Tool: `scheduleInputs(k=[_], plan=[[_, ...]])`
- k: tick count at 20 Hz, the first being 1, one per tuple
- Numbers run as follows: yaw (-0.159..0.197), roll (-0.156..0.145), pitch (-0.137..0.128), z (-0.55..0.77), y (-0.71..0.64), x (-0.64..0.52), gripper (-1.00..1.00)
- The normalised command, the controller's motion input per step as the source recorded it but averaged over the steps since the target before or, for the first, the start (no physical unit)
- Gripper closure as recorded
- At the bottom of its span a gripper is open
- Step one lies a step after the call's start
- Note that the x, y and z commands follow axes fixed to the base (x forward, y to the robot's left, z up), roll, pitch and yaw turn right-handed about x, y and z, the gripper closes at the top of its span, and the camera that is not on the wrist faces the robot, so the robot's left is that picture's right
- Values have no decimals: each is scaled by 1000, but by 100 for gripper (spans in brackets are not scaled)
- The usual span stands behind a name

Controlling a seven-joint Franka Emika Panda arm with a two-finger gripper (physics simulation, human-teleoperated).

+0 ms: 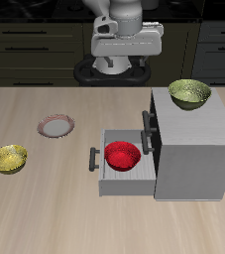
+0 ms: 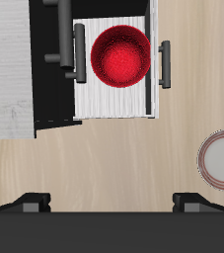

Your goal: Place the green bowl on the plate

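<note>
The fingers (image 2: 109, 203), spread wide and empty, hang above the counter (image 1: 45, 213) with the green bowl (image 1: 189, 93) off to one side atop the cabinet (image 1: 198, 139), the plate (image 1: 56, 126) opposite.

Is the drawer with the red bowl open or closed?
Open. The drawer sticks out from the cabinet, with the red bowl showing inside.

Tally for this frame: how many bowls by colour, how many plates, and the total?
Green bowl, on top of the cabinet: 1
Yellow bowl, on the table: 1
Red bowl, in the open drawer: 1
Plate, on the table: 1
Total: 4
</note>
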Motion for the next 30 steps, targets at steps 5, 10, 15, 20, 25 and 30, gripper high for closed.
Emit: scheduleInputs(k=[5,10,15,20,25,30], plan=[[11,23,1,111,147,300,-100],[-3,39,-17,208,247,310,-100],[7,35,-10,160,300,299,-100],[6,33,-9,127,345,271,-100],[-1,23,7,77,168,149,-100],[6,24,5,67,244,162,-100]])
